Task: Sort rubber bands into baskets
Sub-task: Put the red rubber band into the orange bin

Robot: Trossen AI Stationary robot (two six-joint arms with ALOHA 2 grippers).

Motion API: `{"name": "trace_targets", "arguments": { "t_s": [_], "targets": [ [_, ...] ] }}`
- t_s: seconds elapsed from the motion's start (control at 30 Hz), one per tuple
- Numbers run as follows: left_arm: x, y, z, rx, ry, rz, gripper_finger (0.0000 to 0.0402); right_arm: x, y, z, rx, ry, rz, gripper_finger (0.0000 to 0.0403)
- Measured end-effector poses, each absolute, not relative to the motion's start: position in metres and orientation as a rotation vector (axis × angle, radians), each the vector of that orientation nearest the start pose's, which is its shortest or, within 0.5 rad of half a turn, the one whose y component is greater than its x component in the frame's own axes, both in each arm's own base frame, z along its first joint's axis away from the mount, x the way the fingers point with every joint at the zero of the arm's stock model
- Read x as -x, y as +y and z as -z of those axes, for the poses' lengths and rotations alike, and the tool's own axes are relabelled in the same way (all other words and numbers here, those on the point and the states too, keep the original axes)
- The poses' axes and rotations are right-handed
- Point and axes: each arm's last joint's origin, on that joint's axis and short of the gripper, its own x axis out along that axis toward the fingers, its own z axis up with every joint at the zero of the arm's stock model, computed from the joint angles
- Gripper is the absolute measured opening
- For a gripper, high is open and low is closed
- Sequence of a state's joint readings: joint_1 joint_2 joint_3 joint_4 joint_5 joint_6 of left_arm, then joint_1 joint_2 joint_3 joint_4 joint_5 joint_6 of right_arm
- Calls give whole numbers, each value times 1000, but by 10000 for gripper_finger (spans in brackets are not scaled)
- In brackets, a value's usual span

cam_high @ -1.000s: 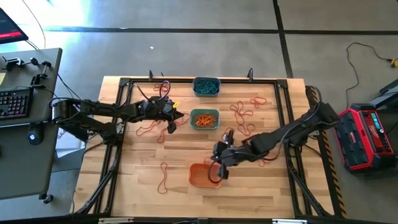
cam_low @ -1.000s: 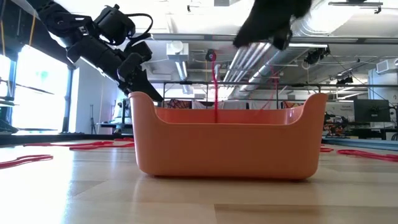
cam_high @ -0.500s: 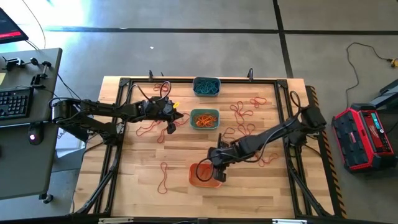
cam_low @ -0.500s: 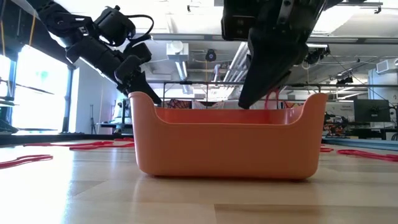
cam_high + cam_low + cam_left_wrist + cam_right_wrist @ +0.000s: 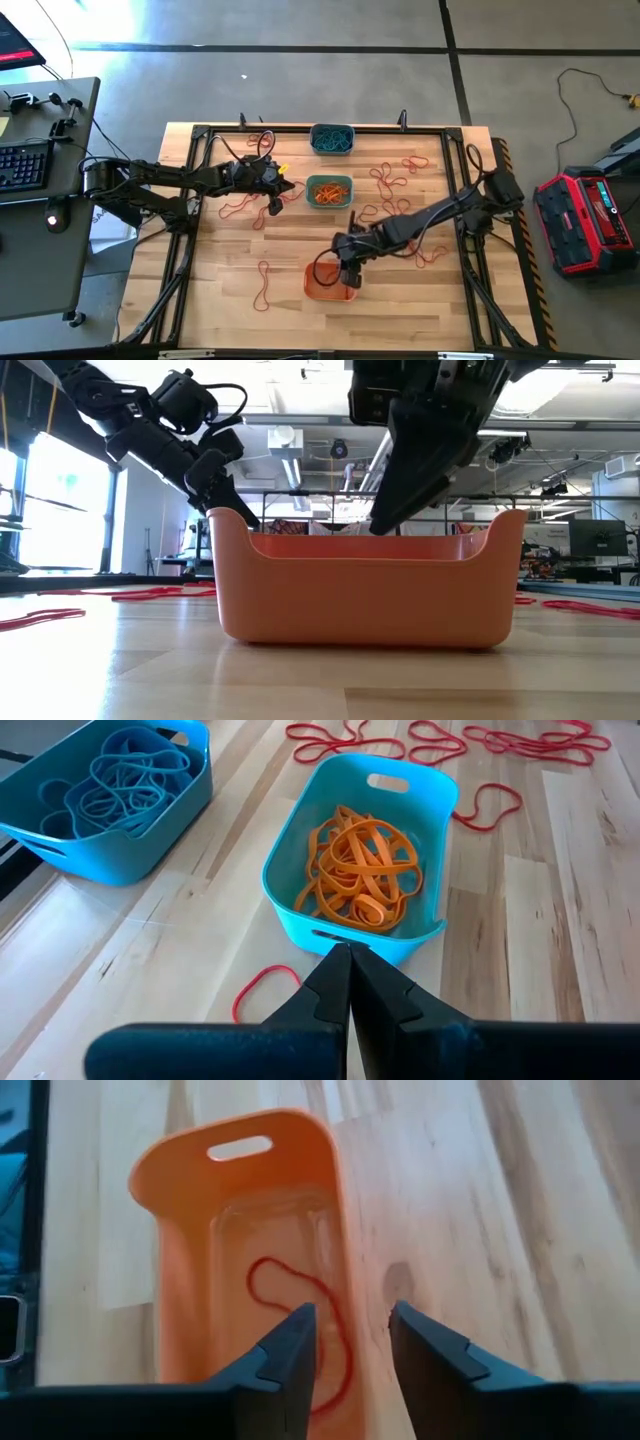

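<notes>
The right gripper [image 5: 345,1342] has just let go: a moment back it hung over the orange basket [image 5: 328,283] with a red rubber band dangling from closed fingers, and now those fingers stand apart with nothing between them, poised over the basket's near end. The red band [image 5: 300,1320] lies loose on the basket floor, curled in a thin squiggle, clear of the gripper as far as the right wrist view shows. From table height the arm looms dark above the basket's rim, and the hanging red strand that showed there a second ago is gone. So one more band is sorted, I'd say, and red evidently belongs in the orange basket. Plenty remains: red bands [image 5: 392,182] are strewn over the table on the right arm's side, with more near the left arm and one toward the front edge. The teal-green basket [image 5: 437,805] already holds a heap of orange bands [image 5: 360,870], and the grey-blue basket [image 5: 160,835] a tangle of blue ones. The left gripper [image 5: 349,982] waits beside the teal-green basket, fingers pressed together and empty, with a stray red band on the wood just below it. The right arm's next job looks like lifting clear and going back for another.
</notes>
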State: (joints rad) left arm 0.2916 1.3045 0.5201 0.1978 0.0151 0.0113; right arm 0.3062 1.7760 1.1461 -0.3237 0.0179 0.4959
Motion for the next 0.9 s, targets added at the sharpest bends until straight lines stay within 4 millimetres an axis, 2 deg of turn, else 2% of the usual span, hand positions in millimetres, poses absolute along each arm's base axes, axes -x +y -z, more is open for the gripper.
{"name": "trace_targets", "arguments": {
  "t_s": [0.2, 0.3, 0.4, 0.53, 0.63, 0.7, 0.8, 0.9],
  "targets": [
    [-237, 71, -174, 79, 582, -265, 0, -349, 99, -190, -244, 996, -45, 118],
    [-237, 71, -174, 79, 581, -265, 0, -348, 94, -205, -163, 1055, -17, 109],
    [-237, 70, -174, 87, 579, -262, 0, -339, 84, -219, -23, 1154, 111, 90],
    [-238, 69, -175, 107, 566, -264, 0, -323, 65, -221, 35, 1254, 205, 52],
    [-238, 68, -176, 106, 562, -263, 0, -308, 45, -210, 18, 1277, 246, 17],
    [-238, 68, -176, 106, 562, -263, 0, -296, 32, -203, -10, 1250, 276, 5],
    [-238, 68, -176, 106, 562, -264, 0, -276, 12, -199, -63, 1141, 346, 8],
    [-238, 68, -175, 105, 562, -265, 0, -250, -11, -193, -132, 1049, 486, 5]
  ]
}}
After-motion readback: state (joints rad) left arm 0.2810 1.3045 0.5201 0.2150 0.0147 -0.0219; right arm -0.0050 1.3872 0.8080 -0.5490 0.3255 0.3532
